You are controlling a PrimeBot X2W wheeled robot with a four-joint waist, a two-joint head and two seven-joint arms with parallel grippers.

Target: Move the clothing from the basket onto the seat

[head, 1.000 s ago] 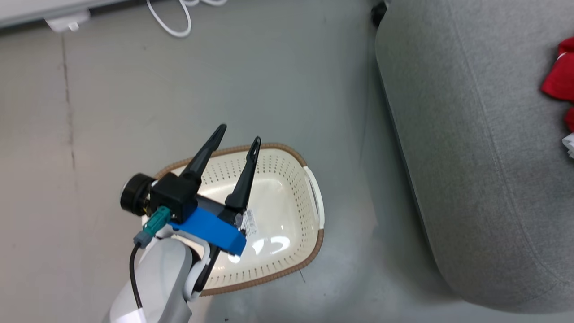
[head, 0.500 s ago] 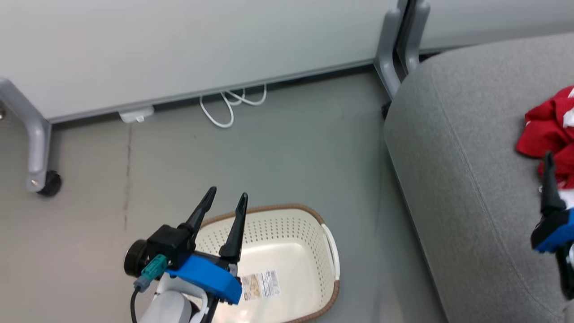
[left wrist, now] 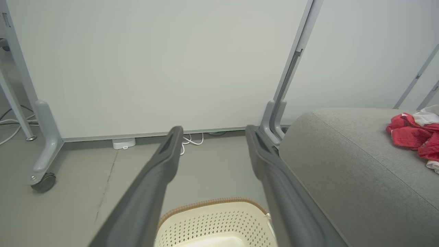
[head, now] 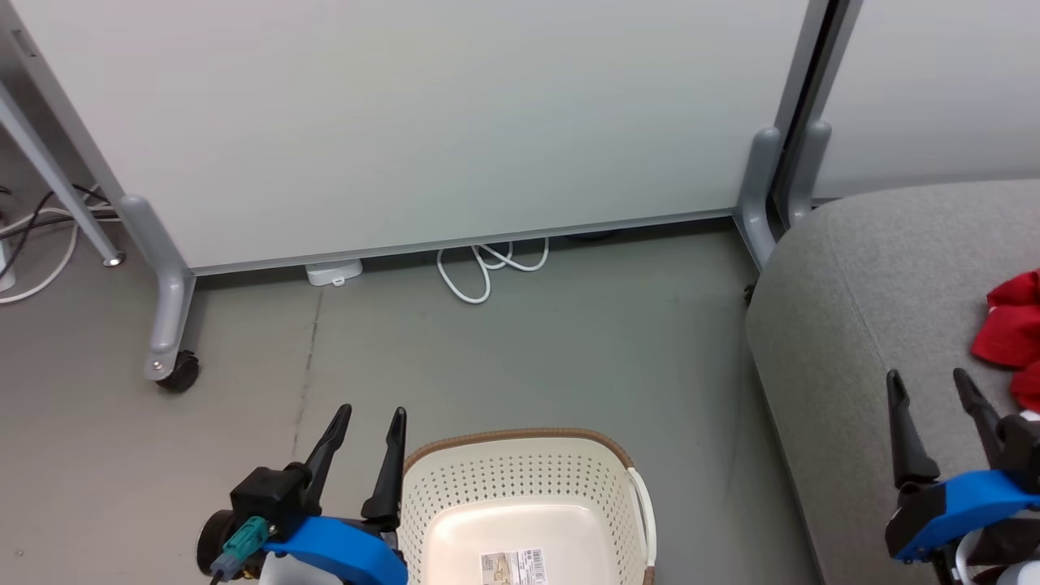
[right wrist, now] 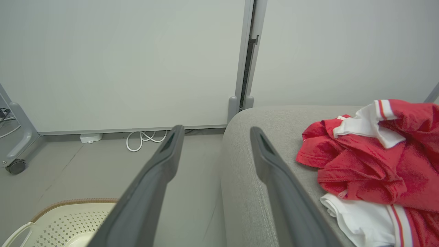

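Head view: I have the basket low in the middle on the floor, the seat on the right, the clothing on it, the left gripper at lower left and the right gripper at lower right.
Basket contents: the part of the inside I can see is bare cream bottom with 1 printed label lying flat on it; the near end is cut off by the frame edge.
Basket build: perforated cream walls, brown woven-look rim, 1 white handle on the side facing the seat.
Seat: light grey, rounded edge, apart from the basket by a strip of floor.
Clothing: red with white panels and stripes, bunched on top of the seat, well apart from the basket.
Left gripper: just beside the basket's left rim, its 2 fingers spread wide, free of any load.
Right gripper: above the seat, near the clothing and apart from it, its 2 fingers spread wide, free of any load.
Background: pale partition panel on grey legs, 1 caster, white cable looped at its foot.
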